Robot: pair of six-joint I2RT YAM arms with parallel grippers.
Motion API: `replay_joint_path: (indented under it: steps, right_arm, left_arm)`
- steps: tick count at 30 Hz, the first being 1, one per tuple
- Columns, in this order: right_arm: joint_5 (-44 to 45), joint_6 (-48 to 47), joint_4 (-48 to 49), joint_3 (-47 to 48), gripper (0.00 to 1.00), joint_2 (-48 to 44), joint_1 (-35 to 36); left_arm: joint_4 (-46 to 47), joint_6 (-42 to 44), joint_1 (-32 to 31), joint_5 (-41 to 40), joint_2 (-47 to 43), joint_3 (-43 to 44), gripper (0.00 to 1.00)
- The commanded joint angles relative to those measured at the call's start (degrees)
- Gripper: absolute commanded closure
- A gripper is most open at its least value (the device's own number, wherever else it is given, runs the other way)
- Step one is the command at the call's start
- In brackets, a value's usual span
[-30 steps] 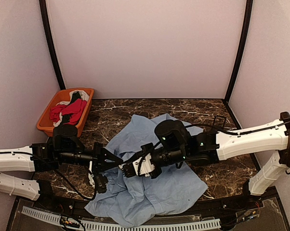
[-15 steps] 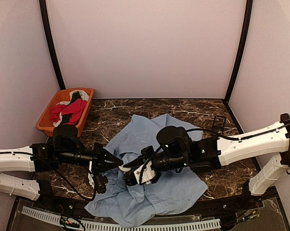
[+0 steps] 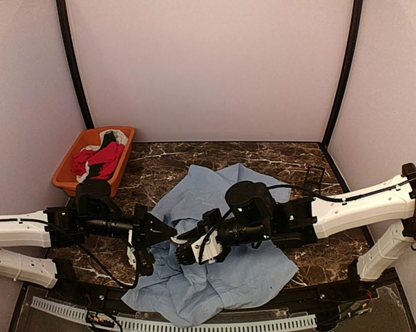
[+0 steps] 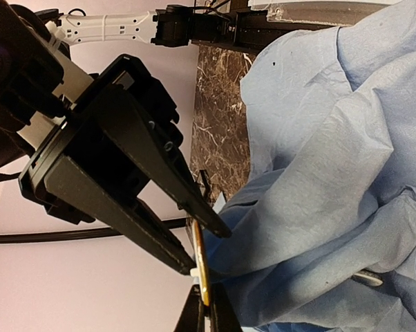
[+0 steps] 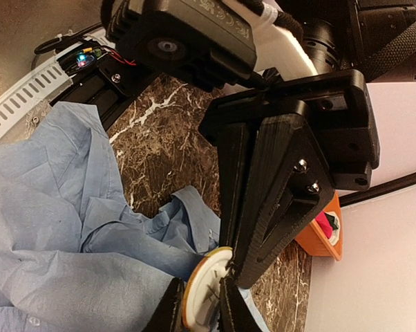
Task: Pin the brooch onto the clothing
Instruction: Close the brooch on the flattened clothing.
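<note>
Narrowing over last second, right gripper (image 5: pixel 200 285), still part open, brackets brooch (image 4: pixel 202 266) alongside left gripper (image 4: pixel 206 309), pressed tight on it; we judge handover underway, shirt (image 3: pixel 253 277) unpinned.

surface: dark marble table (image 3: pixel 159 158) | lying on it: crumpled light blue shirt (image 3: pixel 194 195); orange basket (image 3: pixel 64 182), far-left corner

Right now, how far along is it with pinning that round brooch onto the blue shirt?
Done: the light blue button-up shirt lies spread on the marble table. In hand: the left gripper pinches the round white, gold-rimmed brooch beside a fold of the cloth, with the right gripper bracketing it; its grip is unclear. Left: nothing shows the brooch fastened to the fabric yet.
</note>
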Motion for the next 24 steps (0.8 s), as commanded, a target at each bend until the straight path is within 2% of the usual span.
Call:
replay_joint_path:
  steps: [1, 6, 11, 17, 21, 24]
  right_arm:
    - [0.78, 1.94, 1.15, -0.73, 0.87, -0.14, 0.31]
    - [2.98, 2.35, 2.4, -0.83, 0.85, 0.3, 0.23]
    - [4.98, 2.66, 5.08, -1.91, 0.76, -0.02, 0.24]
    - [5.64, 2.64, 5.89, -2.7, 0.76, -1.02, 0.18]
    - [6.09, 3.27, 6.91, -3.13, 0.64, -2.0, -0.3]
    - [6.15, 4.34, 8.28, -3.66, 0.59, -3.02, -0.79]
  left_arm:
    - [5.75, -2.3, -0.25, 2.13, -0.99, -0.53, 0.99]
    - [6.78, -3.16, -0.23, 2.4, -1.54, -0.72, 0.99]
    - [7.07, -3.1, -0.3, 2.29, -1.7, -0.9, 0.99]
    - [6.92, -2.85, -0.27, 1.81, -1.75, -0.95, 0.99]
    - [6.65, -2.5, -0.26, 1.86, -1.76, -0.95, 0.99]
    - [6.62, -2.45, -0.27, 1.79, -1.82, -0.91, 0.99]
